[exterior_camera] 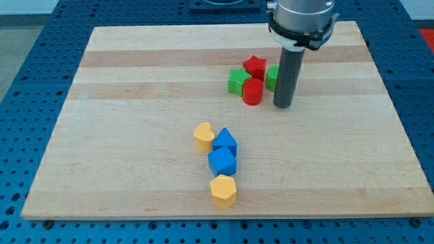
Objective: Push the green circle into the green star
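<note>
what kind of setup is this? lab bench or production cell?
Likely a lab bench: a wooden board lies on a blue perforated table, with small coloured blocks such as the red star, and my tip beside them.

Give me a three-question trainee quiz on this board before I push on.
1. True or false: my tip stands at the view's left of the red cylinder.
2. Which block is partly hidden behind the rod? A) green block B) yellow hexagon C) blue block
3. Fill in: the red star lies toward the view's ____ of the green star.

Key: 1 false, it stands at the right; 2 A; 3 right, and slightly toward the top.
</note>
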Action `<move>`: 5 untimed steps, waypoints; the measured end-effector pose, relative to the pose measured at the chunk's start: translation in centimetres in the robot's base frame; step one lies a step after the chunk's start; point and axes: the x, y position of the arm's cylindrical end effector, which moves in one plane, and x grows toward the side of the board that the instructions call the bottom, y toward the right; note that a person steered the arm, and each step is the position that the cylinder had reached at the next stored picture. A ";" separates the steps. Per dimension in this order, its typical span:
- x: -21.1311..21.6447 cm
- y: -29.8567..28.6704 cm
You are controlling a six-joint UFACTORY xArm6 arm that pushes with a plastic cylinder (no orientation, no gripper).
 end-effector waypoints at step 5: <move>-4.9 0.2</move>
